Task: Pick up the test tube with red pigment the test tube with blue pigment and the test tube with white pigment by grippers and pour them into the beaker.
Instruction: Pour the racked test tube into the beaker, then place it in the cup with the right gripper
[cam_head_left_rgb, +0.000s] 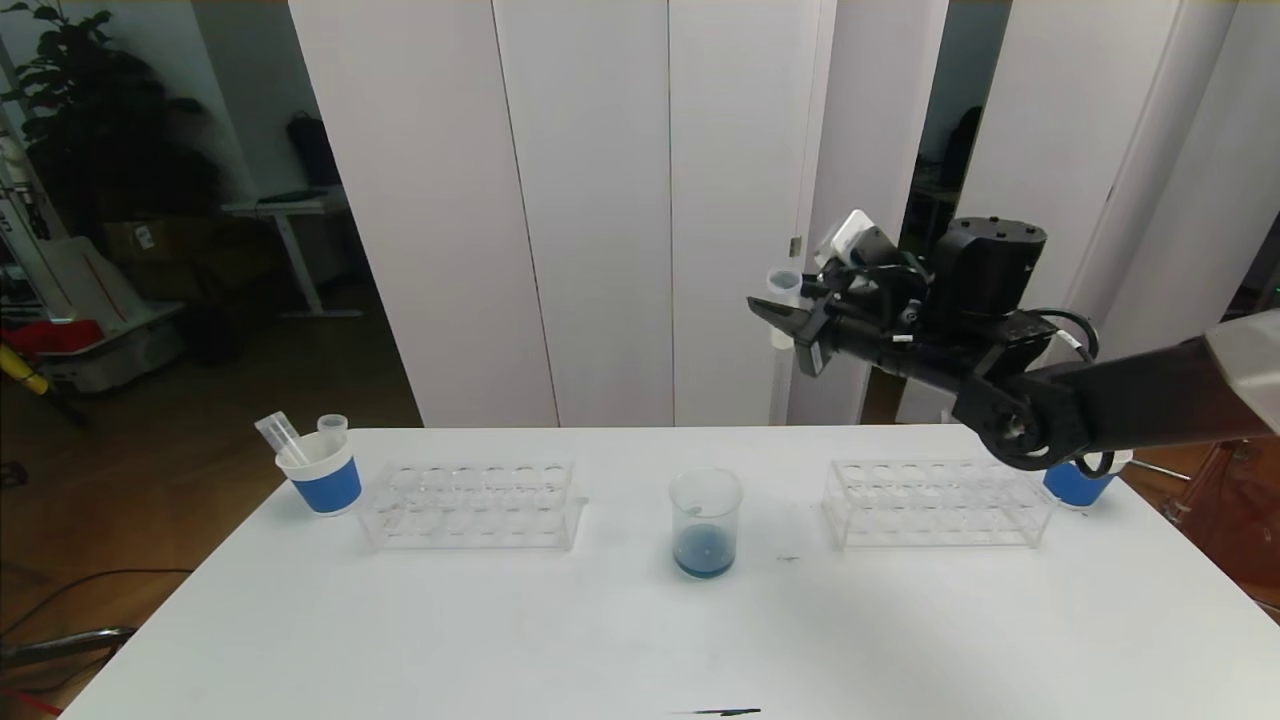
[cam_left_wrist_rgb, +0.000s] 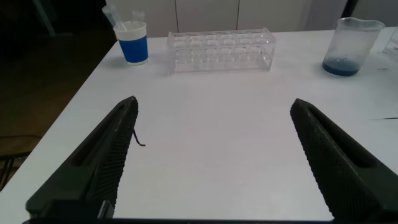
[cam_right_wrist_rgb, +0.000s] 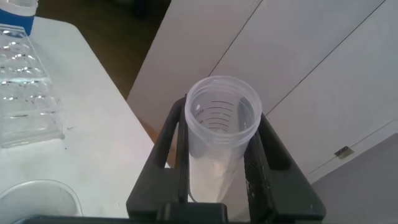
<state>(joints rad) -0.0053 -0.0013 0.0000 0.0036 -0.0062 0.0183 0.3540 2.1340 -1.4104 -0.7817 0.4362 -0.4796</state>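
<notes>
Fingers of the right gripper clamp the test tube with white pigment at upper right; it should be centred above the beaker, mid-frame on the worktop, before tipping slowly. Left gripper fingers gape, empty.

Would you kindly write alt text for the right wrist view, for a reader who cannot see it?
The right gripper is shut on a clear test tube, seen from above its open mouth, with whitish liquid faintly visible low inside. Beyond it are the white table, an empty clear tube rack and white wall panels.
</notes>
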